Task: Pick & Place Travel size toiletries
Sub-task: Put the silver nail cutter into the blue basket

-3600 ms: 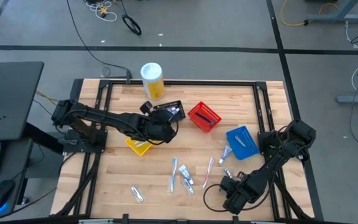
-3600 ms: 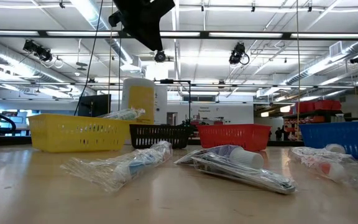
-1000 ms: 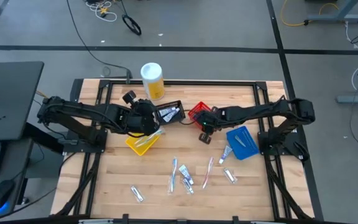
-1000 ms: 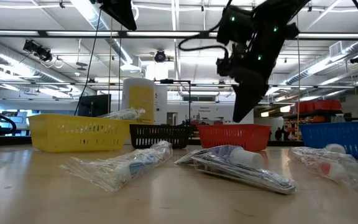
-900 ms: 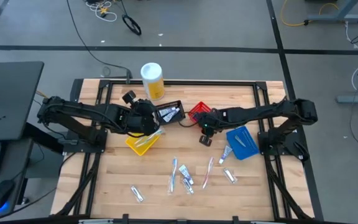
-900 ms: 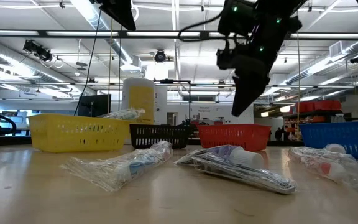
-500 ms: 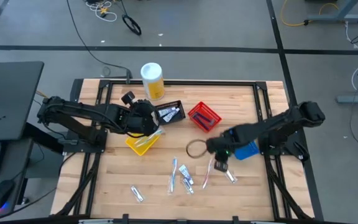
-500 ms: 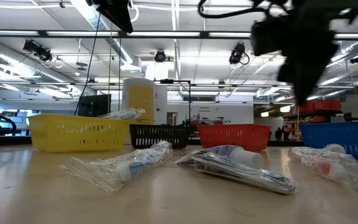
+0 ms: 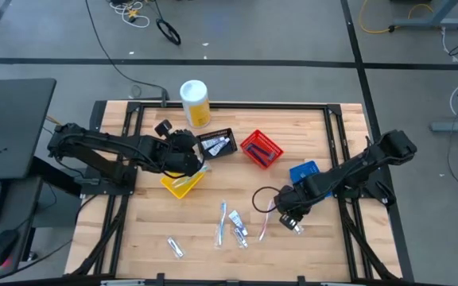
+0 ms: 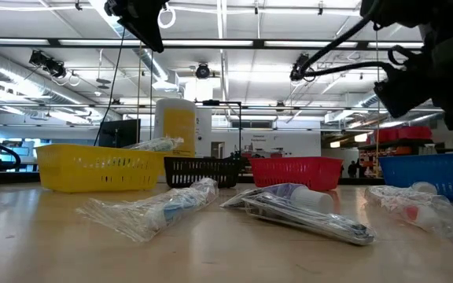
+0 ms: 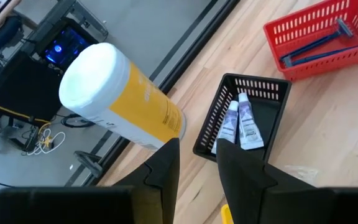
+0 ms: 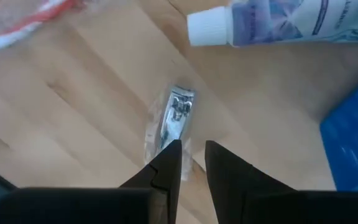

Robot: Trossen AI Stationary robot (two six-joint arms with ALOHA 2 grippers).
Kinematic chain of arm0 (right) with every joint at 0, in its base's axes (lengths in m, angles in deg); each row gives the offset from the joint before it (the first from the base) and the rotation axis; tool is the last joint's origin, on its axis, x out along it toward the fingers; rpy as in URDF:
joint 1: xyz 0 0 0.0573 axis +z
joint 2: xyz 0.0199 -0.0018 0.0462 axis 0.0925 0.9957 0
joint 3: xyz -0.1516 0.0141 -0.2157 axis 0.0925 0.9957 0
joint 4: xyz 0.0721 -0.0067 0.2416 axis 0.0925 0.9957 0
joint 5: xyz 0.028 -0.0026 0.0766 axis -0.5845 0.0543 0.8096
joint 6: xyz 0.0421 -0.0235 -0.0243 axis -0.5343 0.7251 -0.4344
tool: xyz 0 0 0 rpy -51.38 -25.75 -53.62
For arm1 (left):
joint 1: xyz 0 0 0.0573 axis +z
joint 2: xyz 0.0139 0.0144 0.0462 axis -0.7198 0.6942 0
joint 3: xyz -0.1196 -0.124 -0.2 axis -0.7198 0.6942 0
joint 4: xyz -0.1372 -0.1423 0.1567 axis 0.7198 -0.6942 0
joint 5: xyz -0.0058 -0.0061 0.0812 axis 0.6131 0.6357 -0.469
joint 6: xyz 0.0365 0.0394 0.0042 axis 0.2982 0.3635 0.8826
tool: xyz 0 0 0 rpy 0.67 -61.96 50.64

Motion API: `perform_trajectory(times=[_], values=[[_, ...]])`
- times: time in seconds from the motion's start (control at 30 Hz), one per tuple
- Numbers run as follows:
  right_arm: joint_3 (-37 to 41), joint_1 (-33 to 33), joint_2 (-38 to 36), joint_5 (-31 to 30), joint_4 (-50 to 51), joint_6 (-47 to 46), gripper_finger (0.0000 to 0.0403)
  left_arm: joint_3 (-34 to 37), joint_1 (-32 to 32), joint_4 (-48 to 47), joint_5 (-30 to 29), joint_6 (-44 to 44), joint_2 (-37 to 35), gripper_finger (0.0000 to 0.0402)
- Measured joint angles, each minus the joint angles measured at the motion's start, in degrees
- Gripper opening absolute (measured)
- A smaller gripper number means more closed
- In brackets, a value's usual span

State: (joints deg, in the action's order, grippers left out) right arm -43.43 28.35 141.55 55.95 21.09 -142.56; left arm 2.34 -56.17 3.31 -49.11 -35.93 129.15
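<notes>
Right end effector (image 12: pixel 191 163) over a packet (image 12: pixel 171 122).
Its fingers are slightly spread, empty; left end effector (image 11: pixel 196 163) likewise, above the baskets.

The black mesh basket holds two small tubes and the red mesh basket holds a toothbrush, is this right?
Not quite. The black mesh basket does hold two small tubes, but the red mesh basket holds a dark blue razor, not a toothbrush; the left wrist view shows it.

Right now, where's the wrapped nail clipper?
The wrapped nail clipper lies flat on the table's right half, directly under the right gripper, beside a white-capped tube and near the blue basket.
</notes>
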Motion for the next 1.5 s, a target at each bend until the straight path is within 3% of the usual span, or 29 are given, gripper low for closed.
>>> perform_trajectory(times=[0.37,1.07,1.5], values=[[0.6,2.2,0.0,-1.6,-5.4,-1.5,0.0081,0.0,0.0,0.4,0.0,-1.1,0.0,0.0114],[1.0,2.8,0.0,-8.2,-3.8,-0.1,0.0081,0.0,0.0,0.5,-0.6,0.1,0.0,0.0114],[1.0,1.4,0.0,-5.4,-3.8,4.6,0.009,0.0,0.0,0.5,-2.0,0.4,0.0,0.0114]])
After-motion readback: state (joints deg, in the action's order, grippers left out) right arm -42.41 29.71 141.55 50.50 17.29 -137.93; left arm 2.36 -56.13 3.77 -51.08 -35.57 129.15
